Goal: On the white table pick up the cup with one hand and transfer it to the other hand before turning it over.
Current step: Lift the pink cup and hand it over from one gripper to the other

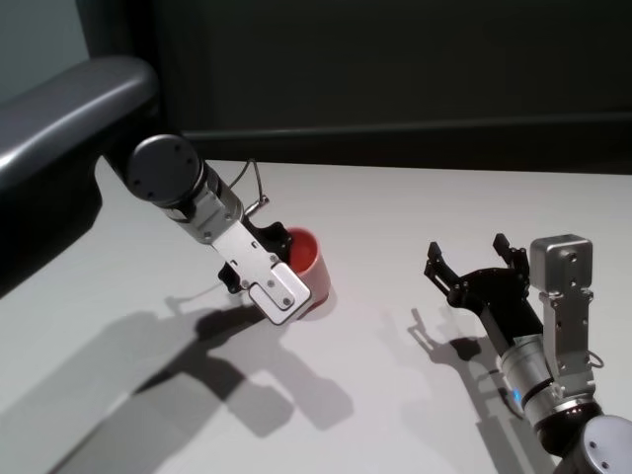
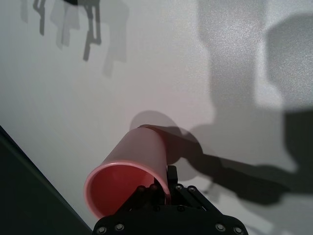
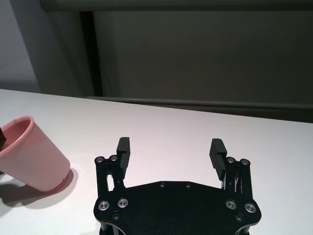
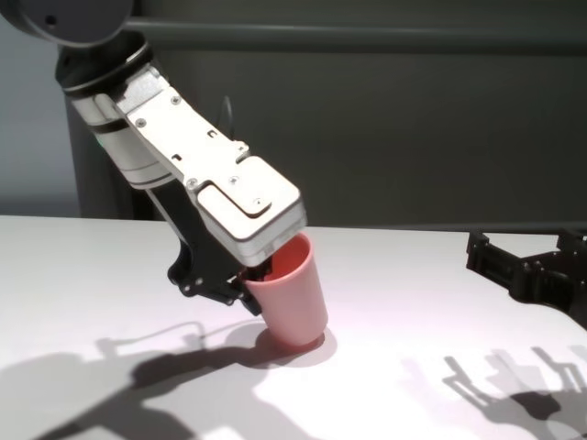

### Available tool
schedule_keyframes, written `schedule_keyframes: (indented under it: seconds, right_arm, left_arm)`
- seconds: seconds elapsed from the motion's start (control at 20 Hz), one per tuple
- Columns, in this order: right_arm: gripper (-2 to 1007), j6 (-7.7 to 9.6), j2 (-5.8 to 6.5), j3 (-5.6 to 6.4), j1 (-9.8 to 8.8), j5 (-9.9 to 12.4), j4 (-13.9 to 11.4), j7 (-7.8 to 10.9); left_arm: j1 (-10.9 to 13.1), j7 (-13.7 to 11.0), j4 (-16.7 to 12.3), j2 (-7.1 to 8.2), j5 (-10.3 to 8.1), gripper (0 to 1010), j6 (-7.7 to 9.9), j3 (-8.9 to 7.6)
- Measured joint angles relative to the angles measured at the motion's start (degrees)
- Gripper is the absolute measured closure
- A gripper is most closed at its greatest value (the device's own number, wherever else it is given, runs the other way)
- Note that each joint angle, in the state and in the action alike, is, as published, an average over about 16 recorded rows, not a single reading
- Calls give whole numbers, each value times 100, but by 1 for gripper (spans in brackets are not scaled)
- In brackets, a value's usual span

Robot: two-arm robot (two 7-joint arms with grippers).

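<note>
The pink cup (image 1: 310,269) is near the middle of the white table (image 1: 415,202), mouth up and tilted toward my left arm, with its base still touching the tabletop (image 3: 146,127). My left gripper (image 1: 279,249) is shut on the cup's rim, one finger inside the mouth and one outside. The left wrist view shows the same grip (image 2: 160,188) on the cup (image 2: 132,161), and so does the chest view (image 4: 268,269) on the cup (image 4: 295,302). My right gripper (image 1: 472,255) stands open and empty to the right of the cup (image 3: 30,157), a hand's width away, with its fingers (image 3: 123,149) pointing toward the far edge.
A dark wall (image 1: 395,79) runs behind the table's far edge. At the left the grey upper link of my left arm hangs over the table. Bare tabletop lies between the cup and my right gripper (image 4: 527,261).
</note>
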Motion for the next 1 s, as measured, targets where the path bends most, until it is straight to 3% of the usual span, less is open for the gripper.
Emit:
schedule_keyframes:
  seconds: [0.3,0.5,0.7,1.0]
  right_arm:
    - [5,0,0,0,0,0,0,0]
    - [5,0,0,0,0,0,0,0]
    - [5,0,0,0,0,0,0,0]
    - [5,0,0,0,0,0,0,0]
  left_arm:
    - [49,15,-47,58,-136,967,29,-51]
    - [152,71,-137,167,-407,967,95,-173]
    - [315,186,-271,332,-817,967,212,-377]
    - [644,457,-495,634,-1619,967,462,-813]
